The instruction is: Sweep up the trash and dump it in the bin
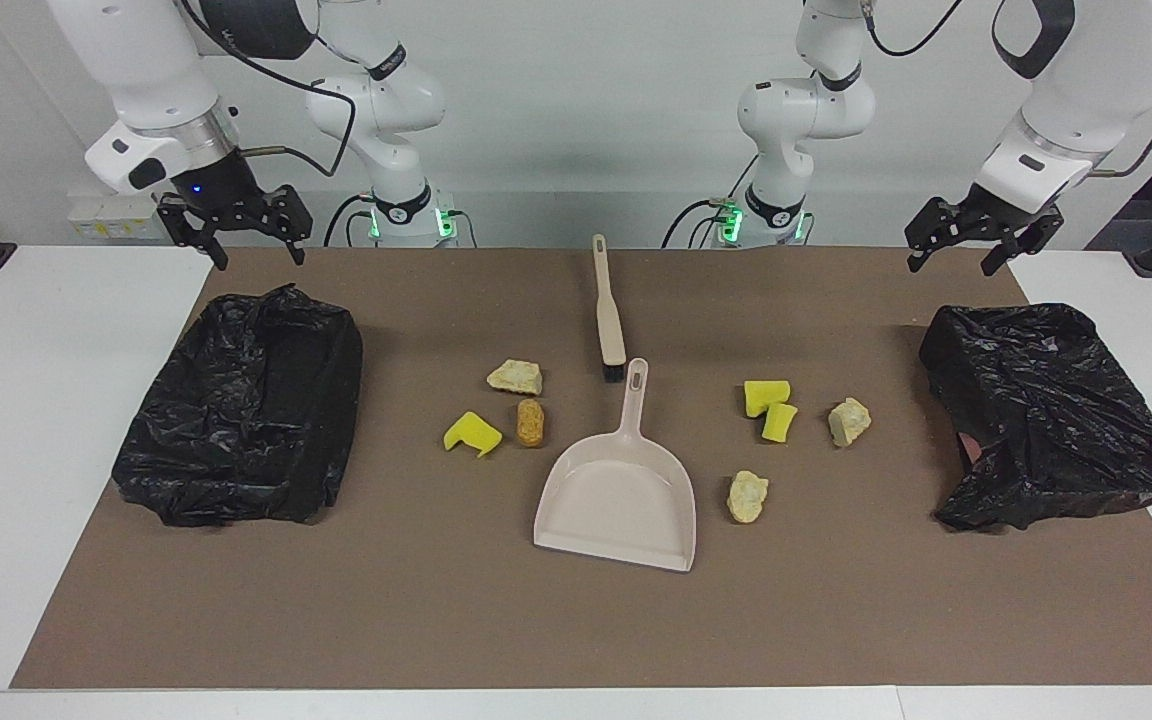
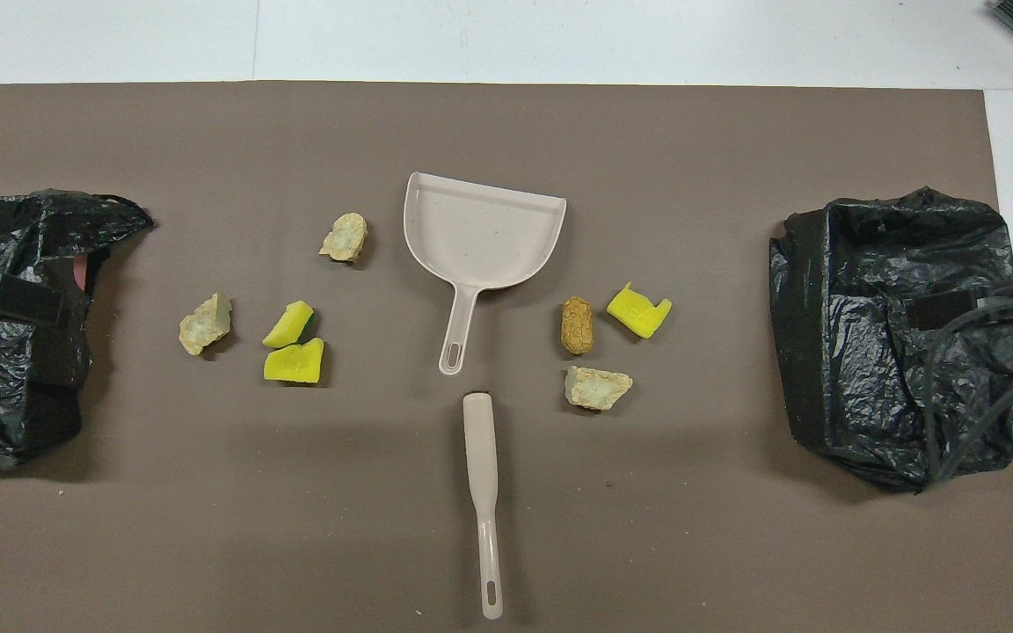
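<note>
While both arms wait raised with fingers spread, left gripper (image 1: 969,243) and right gripper (image 1: 233,226) each over a black-lined bin, the trash (image 1: 530,422) lies scattered either side of the dustpan (image 1: 616,500). Risk: the brush (image 1: 608,315) may flick light sponge scraps past the pan.

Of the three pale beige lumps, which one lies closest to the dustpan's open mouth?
The beige lump toward the left arm's end, farthest from the robots, beside the dustpan pan; the other two lumps lie level with its handle.
</note>
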Controlling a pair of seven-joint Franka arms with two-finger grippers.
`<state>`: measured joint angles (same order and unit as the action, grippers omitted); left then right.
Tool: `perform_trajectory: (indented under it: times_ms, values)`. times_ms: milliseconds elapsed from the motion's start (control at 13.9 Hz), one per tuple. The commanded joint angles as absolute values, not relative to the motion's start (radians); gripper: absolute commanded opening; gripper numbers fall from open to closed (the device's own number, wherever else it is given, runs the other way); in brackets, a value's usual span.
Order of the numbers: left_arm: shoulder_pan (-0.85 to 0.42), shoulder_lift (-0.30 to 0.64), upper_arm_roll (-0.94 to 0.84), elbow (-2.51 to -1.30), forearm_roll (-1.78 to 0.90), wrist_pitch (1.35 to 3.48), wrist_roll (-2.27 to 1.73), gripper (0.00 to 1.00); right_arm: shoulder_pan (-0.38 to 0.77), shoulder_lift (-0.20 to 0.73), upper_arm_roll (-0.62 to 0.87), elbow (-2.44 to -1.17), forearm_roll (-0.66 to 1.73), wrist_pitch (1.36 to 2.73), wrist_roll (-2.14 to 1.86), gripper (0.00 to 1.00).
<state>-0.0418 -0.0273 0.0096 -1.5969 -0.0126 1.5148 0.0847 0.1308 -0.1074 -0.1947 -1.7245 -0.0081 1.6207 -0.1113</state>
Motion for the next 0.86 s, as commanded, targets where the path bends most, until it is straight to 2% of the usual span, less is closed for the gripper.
perform_trajectory:
  times_ms: [0, 792]
  values:
    - [-0.035, -0.038, 0.009, -1.592, -0.002, 1.493, 0.101, 1.0, 0.109, -0.109, -0.148, -1.706, -0.02, 1.595, -0.112, 1.0]
    - [-0.058, -0.046, -0.005, -1.626, -0.011, 1.509, 0.086, 1.0, 0.11, -0.133, -0.129, -1.706, -0.041, 1.583, -0.109, 1.0]
